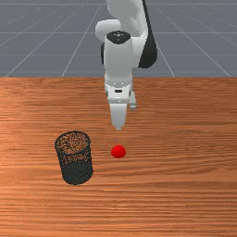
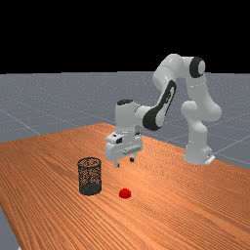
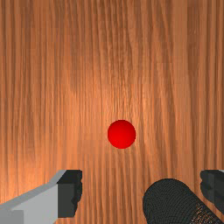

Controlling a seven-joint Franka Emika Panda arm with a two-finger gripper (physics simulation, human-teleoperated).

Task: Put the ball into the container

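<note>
White-and-grey claw (image 2: 124,162), wide, empty; round red ball (image 1: 118,152) on orange-brown wooden tabletop (image 1: 185,162) below it; upright black mesh container (image 1: 77,173), low, on the claw's front-view left; grasp, carry, release are all outstanding

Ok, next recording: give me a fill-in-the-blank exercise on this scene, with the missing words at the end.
The ball is ____ in color.
The bin stands toward the front view's ____ from the ball.
The claw is ____, not shut.
The bin stands ____, not tipped over.

Missing words, in order: red; left; open; upright.
</note>
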